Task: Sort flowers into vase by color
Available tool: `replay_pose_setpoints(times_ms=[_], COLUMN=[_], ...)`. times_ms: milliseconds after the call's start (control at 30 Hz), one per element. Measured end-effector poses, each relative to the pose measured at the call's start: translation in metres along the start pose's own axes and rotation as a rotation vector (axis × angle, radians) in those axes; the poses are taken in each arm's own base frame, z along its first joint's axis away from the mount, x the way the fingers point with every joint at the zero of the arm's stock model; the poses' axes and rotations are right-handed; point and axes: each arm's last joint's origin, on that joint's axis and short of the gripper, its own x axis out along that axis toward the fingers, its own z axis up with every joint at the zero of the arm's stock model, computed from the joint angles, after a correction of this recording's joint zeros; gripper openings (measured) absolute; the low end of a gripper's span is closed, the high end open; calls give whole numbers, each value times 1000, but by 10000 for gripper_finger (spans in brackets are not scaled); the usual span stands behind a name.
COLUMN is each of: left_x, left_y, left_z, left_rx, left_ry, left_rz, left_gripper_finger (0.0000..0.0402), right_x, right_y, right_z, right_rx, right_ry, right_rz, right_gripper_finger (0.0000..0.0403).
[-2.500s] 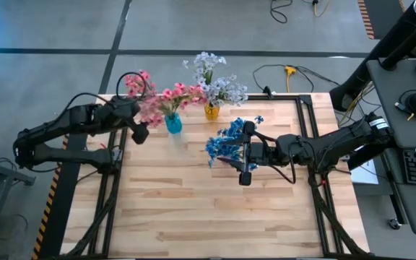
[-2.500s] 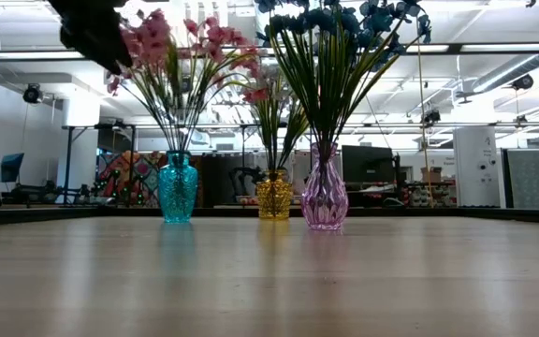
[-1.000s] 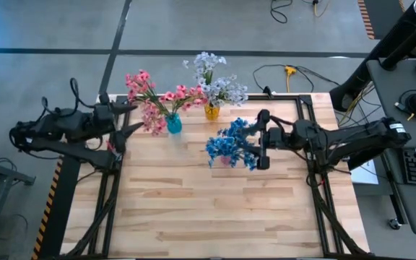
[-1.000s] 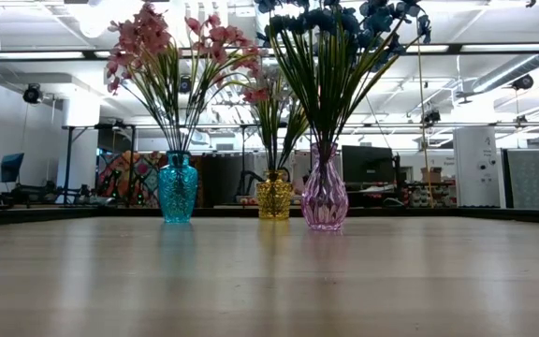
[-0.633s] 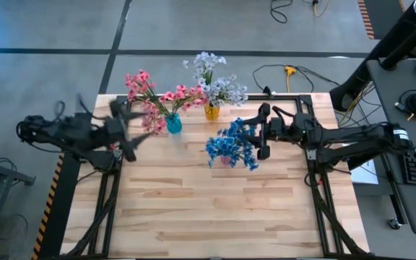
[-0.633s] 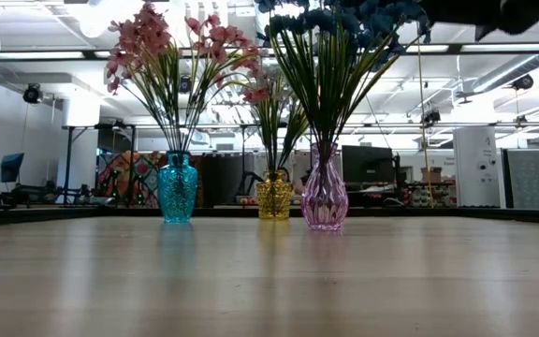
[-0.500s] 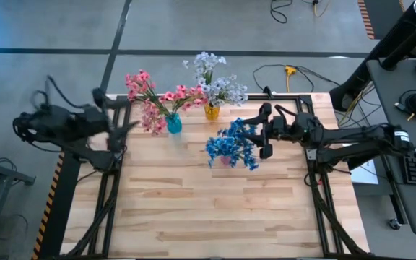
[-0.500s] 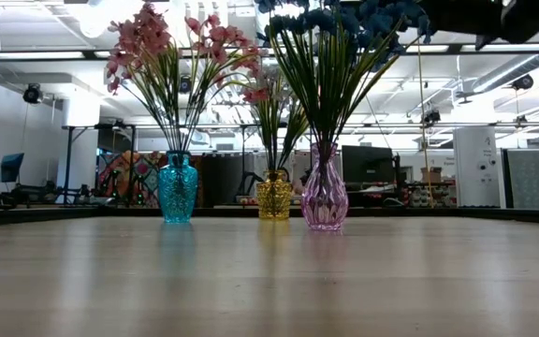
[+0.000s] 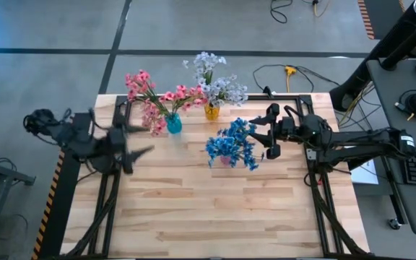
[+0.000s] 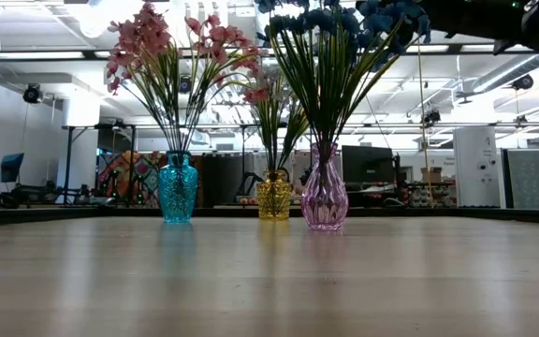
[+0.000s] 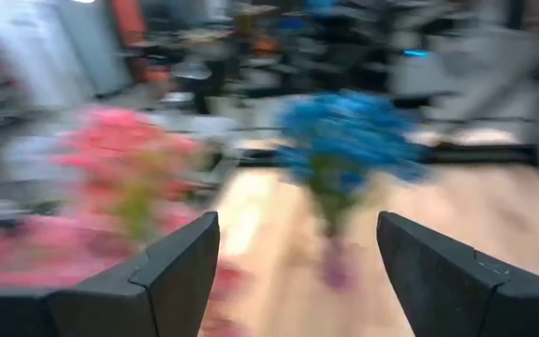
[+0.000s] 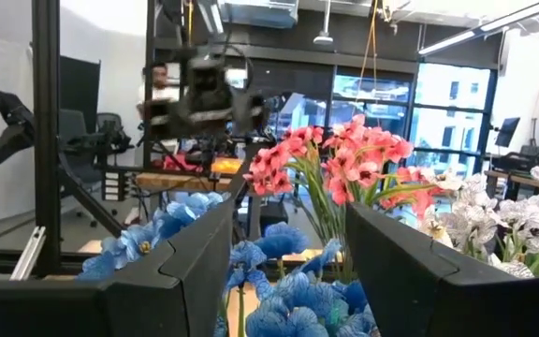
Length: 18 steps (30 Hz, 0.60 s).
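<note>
Both arms have pulled back from the bouquets since a couple of seconds ago: left one was up against the pink spray, right one was buried in the blue spray; now both sit clear.

Left to right, high view:

- Left gripper: at the left edge of the tabletop, left-centre of frame, blurred mid-swing. Jaws stand wide and hold nothing; in the left wrist view the fingers frame only blurred pink and blue flowers. Reads as a retreat after a drop-off.
- Pink flowers: in the teal vase, upper left of centre. Stems fan outward, so blooms overhang the vase.
- White-lavender flowers: in the yellow vase, upper centre, near the far edge.
- Blue flowers: in the clear pink vase, centre of frame, nearest of the three vases in the low view.
- Right gripper: just right of the blue spray, apart from it, jaws parted and empty; right wrist view looks over blue blooms between its fingers.

No loose stems on the tabletop. Each colour has its own vase, so sorting looks finished, and the arms are likely heading to rest.
</note>
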Motion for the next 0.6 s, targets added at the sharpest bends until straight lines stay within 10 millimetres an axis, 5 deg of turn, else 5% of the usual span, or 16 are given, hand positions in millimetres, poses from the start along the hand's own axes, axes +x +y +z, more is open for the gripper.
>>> replay_pose_setpoints(times_ms=[267, 467, 600], left_x=[-34, -40, -32], left_y=[-28, -48, -73], left_z=[-3, -18, -43], left_rx=[-7, 39, 60], left_ry=[42, -33, -81], left_rz=[-493, -342, -406], left_gripper_finger=[271, 271, 271], right_x=[-1, -1, -1], right_y=[0, 0, 0], right_z=[1, 1, 1], right_rx=[0, 1, 11], right_ry=[-4, -4, -6], right_rz=[0, 1, 1], right_gripper_finger=[203, 203, 203])
